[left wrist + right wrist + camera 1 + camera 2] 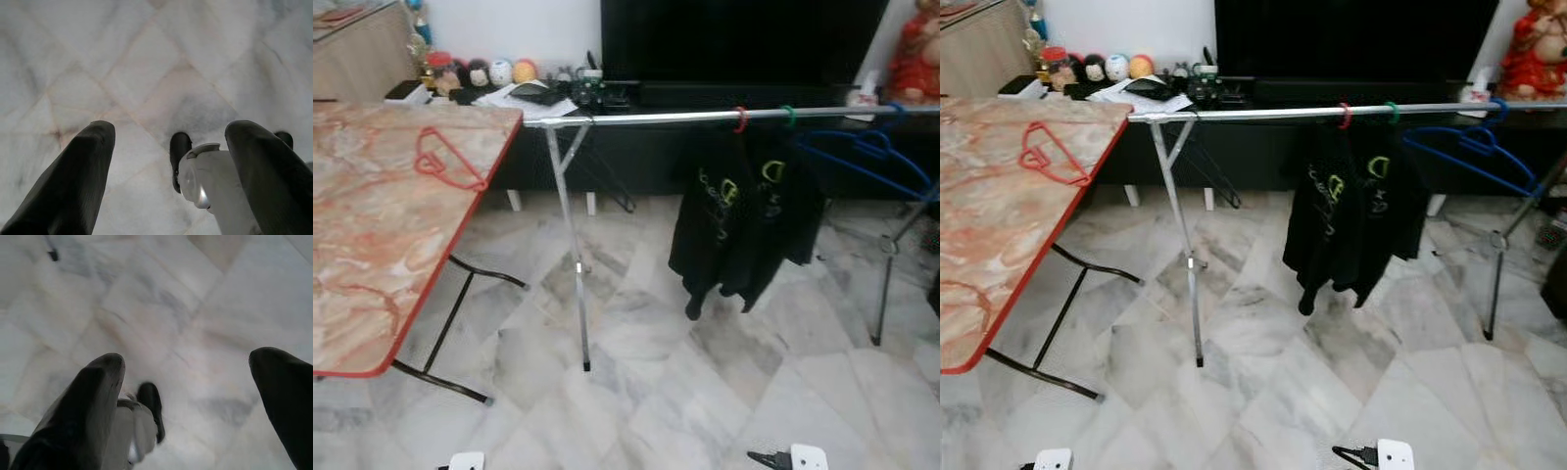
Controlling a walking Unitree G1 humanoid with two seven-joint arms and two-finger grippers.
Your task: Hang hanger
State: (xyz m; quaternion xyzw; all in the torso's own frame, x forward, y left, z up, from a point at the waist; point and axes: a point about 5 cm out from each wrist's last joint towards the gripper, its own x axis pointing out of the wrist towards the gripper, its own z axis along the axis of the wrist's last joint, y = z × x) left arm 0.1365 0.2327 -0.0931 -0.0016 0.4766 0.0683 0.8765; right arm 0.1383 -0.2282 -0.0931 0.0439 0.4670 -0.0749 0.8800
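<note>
A red hanger lies flat on the marble-patterned table at my left. A silver clothes rail runs across the room in front of me. On it hang two black shirts on a red hook and a green hook, and an empty blue hanger further right. Both arms are moving, pointing at the floor. My left gripper is open with nothing between its fingers. My right gripper is open too, over bare marble tiles.
The table has a red edge and black folding legs. The rail stands on silver legs at left and another at right. Behind it a low black TV unit carries clutter and balls. Marble floor lies before me.
</note>
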